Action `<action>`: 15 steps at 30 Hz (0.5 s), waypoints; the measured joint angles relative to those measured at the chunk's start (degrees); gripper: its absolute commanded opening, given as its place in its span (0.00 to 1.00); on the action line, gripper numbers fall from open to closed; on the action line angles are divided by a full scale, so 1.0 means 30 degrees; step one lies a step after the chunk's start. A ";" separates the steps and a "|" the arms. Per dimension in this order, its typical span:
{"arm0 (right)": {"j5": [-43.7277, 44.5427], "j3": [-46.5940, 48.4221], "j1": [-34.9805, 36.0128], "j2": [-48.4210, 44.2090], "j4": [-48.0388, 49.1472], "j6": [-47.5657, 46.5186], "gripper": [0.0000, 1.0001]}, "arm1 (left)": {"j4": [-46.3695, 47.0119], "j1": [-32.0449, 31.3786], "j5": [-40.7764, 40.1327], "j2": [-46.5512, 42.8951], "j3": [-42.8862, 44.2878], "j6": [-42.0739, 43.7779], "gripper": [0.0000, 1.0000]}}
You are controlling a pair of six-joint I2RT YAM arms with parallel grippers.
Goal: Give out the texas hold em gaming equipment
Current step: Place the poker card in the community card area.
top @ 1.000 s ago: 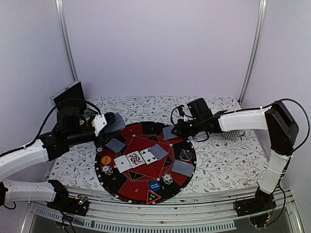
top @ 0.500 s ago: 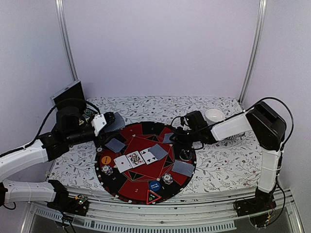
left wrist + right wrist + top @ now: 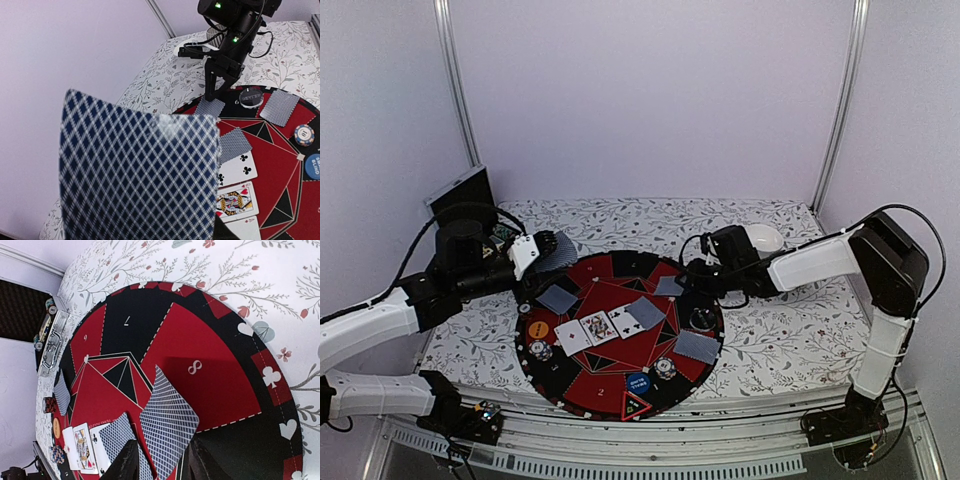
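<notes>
**Desk:** While I watch the right wrist feed, can you tell me where the dealing stands?

**Me:** On the round mat (image 3: 590, 385) I count four face-down cards (image 3: 646, 312), three of them at seats, and three face-up cards (image 3: 597, 326) in the middle. The orange button (image 3: 537, 327), blue button (image 3: 638, 382), triangle marker (image 3: 633, 405) and a few poker chips (image 3: 664, 367) sit around the rim.

**Desk:** And the right side?

**Me:** The right gripper (image 3: 162, 446) has its fingers parted. The far card (image 3: 167, 425) lies flat by the red wedge marked eight, with one corner between them. I judge it free.

**Desk:** The left?

**Me:** The left gripper (image 3: 548, 247) is closed on blue-backed cards (image 3: 140, 175), held up over the mat's far left edge. Whether that is one card or a stack, I cannot tell.

**Desk:** So, partway?

**Me:** I'd say so. Several numbered seats are bare, and there are cards in hand to deal.
</notes>
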 measured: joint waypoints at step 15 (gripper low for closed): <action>-0.0087 -0.0342 -0.0022 -0.0627 -0.0590 -0.1377 0.30 | 0.0000 0.0000 -0.0073 0.0000 -0.0007 0.0007 0.42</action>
